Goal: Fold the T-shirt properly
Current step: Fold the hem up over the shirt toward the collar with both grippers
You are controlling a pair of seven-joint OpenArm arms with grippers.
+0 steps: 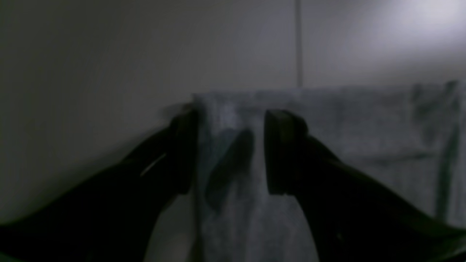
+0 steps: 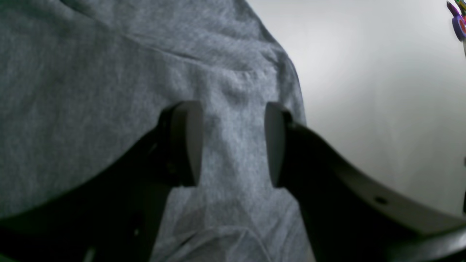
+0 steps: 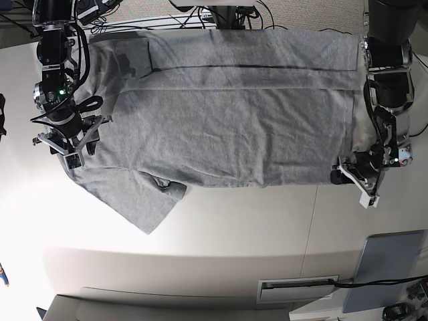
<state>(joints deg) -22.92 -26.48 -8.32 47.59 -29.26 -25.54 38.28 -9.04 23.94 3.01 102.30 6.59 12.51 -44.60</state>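
Left wrist view is dark and blurry, but the left hand (image 1: 231,153) sits with its pads apart over the hem corner of the big heather-grey cotton T-shirt (image 1: 327,127).

Right wrist view: right hand (image 2: 233,143) about half open, hovering well above the fabric near the shoulder edge.

Base view: shirt lies flat on the white bench (image 3: 234,227), one sleeve flopped out. Looks soft, light and limp, so I'd pinch the seamed edges.

No legible text or markings anywhere.
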